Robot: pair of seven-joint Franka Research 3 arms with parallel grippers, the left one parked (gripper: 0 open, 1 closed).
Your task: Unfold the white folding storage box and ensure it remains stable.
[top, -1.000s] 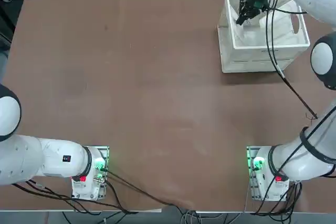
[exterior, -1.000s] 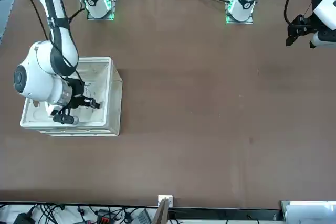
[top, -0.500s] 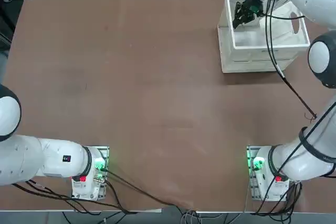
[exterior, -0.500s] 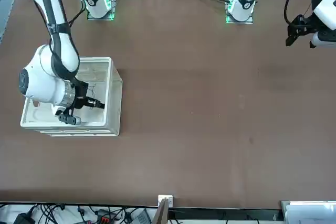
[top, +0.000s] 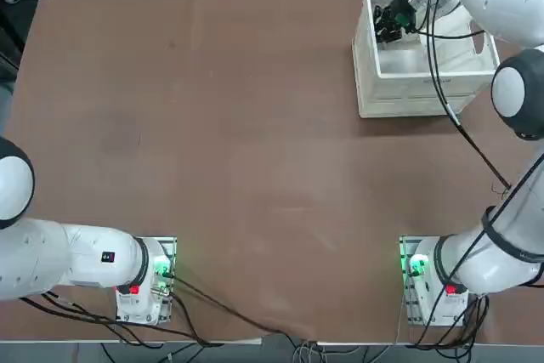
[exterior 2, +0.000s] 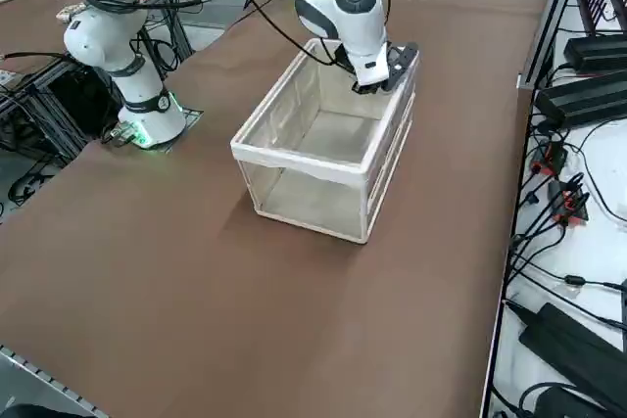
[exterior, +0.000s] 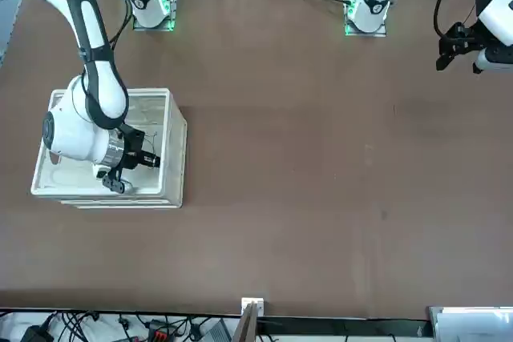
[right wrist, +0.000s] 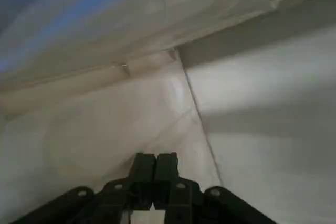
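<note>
White folding storage box (top: 422, 48) sits at the far right of the table (top: 238, 142), and it looks opened up already, with all four walls standing. The right gripper (top: 387, 25) is down inside the box, close to the far left corner. In the wrist view its two fingers (right wrist: 156, 174) are pressed tight together with nothing between them. They point at the inside wall near a corner seam. I cannot tell if the tips touch the wall.

The step now seems to be pushing a wall from the inside so it locks. To do it well, push slowly and straight out, low on the wall. Push too hard and the light box may slide or tip. Stop once the wall stands straight, then lift out without bumping the rim (exterior 2: 304, 158).
</note>
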